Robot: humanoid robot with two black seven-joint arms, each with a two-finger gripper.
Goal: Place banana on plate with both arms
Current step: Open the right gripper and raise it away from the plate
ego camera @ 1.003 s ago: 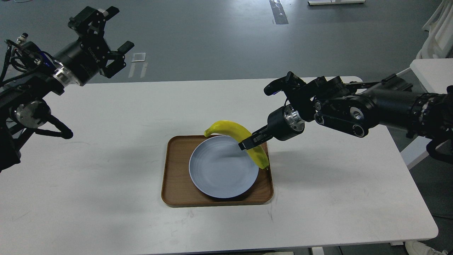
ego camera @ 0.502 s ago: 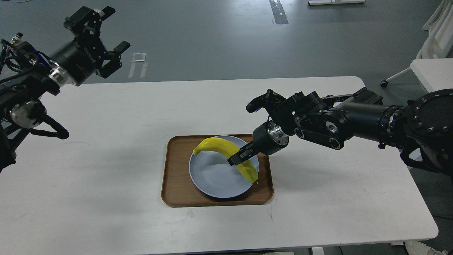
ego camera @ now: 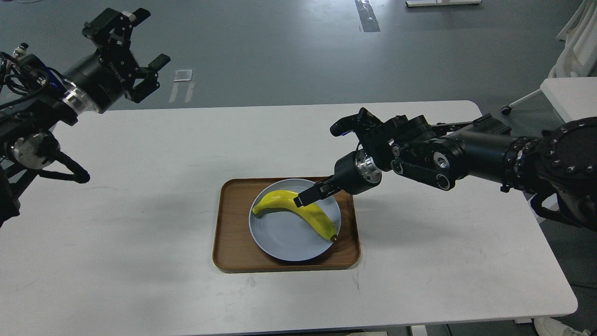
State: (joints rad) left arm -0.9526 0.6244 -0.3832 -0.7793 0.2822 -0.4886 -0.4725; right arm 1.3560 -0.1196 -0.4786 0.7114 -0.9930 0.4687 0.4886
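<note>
The yellow banana [ego camera: 298, 213] lies flat on the pale blue-grey plate [ego camera: 284, 240], its greenish stem to the left and its brown tip to the right. My right gripper [ego camera: 302, 199] reaches in from the right, with its fingertips at the banana's upper edge near the middle. Its two fingers read as one dark bar, so I cannot tell whether they still grip the banana. My left gripper [ego camera: 150, 36] is open and empty, held high at the far left, well away from the plate.
The plate sits in a rectangular brown wooden tray [ego camera: 228, 233] in the middle of the white table [ego camera: 140, 261]. A second white table [ego camera: 566, 95] and a chair base stand at the far right.
The banana has come down from a raised tilt over the tray's right side to lie flat on the plate. My right wrist moved left, and came down a little. The left arm barely shifted.
</note>
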